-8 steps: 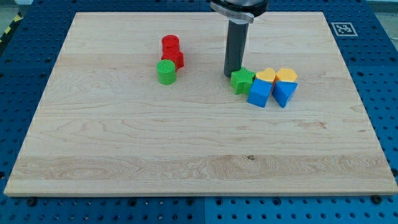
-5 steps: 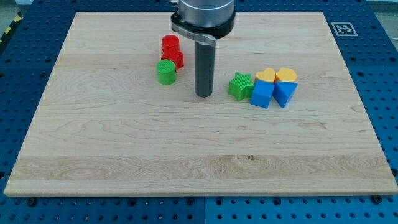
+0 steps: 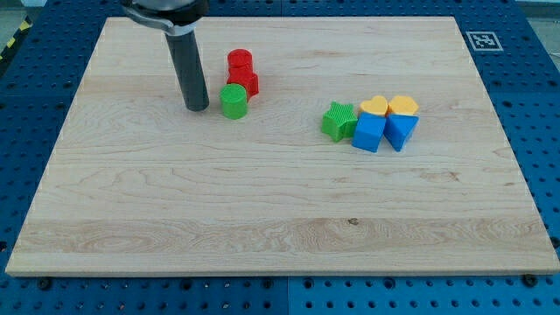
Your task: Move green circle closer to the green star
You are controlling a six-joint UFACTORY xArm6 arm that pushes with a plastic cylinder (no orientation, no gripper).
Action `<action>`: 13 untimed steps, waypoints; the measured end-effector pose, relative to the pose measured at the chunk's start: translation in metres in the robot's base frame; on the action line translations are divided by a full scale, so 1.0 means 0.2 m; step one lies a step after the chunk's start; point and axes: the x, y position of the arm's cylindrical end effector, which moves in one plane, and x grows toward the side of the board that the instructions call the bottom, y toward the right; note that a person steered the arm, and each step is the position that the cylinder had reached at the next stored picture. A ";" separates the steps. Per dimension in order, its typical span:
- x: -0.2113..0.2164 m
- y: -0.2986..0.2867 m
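Observation:
The green circle (image 3: 234, 101) sits on the wooden board left of centre, just below two red blocks. The green star (image 3: 339, 121) lies well to its right, at the left end of a cluster of blue and yellow blocks. My tip (image 3: 196, 108) rests on the board just left of the green circle, with a small gap between them. The rod rises from the tip toward the view's top.
One of the two red blocks (image 3: 241, 72) touches the green circle's upper side. A blue block (image 3: 368, 132), a second blue block (image 3: 401, 130), a yellow heart (image 3: 374, 107) and another yellow block (image 3: 403, 106) crowd the star's right side. The board's edge (image 3: 280, 276) runs along the view's bottom.
My tip has swept from beside the green star's upper left leftward across the board, past the green circle, to the circle's left side. The green star and the blue block beside it have shifted slightly; the other blocks have not moved.

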 end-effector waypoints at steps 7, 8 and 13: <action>0.25 0.60; 0.21 0.69; -0.13 0.62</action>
